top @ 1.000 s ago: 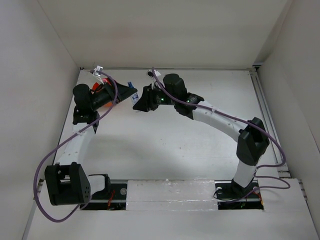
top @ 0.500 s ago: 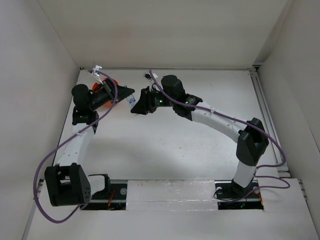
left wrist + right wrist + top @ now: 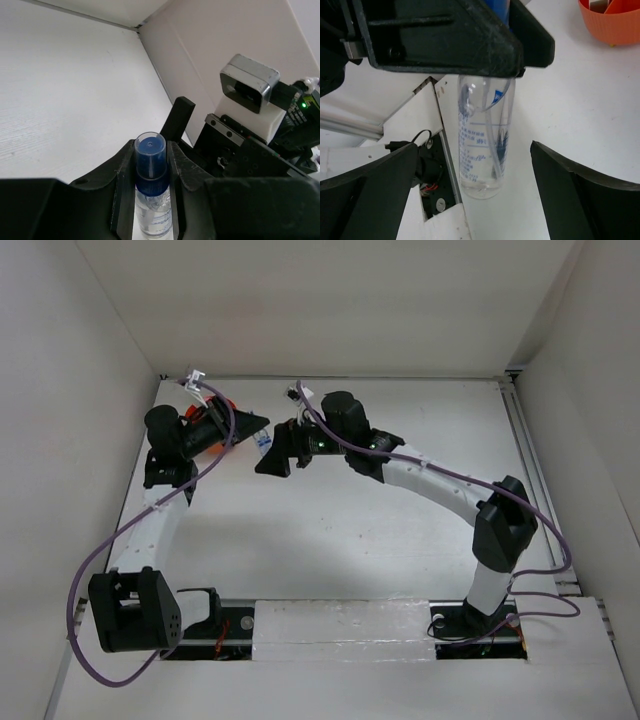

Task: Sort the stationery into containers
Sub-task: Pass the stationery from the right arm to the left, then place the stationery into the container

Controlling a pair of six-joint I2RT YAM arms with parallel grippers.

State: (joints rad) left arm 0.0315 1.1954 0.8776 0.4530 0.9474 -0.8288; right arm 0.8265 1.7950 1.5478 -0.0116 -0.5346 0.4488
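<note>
The clear plastic tube with a blue cap [image 3: 485, 135] hangs above the white table [image 3: 330, 530] at its far left, between the two arms. The round orange plastic tub [image 3: 612, 27] sits to its left, largely hidden under the left arm. The left claw [image 3: 252, 424] is clamped on the tube just below the cap. The right claw [image 3: 474, 146] is spread wide, its fingers on either side of the tube's lower end, not touching it.
</note>
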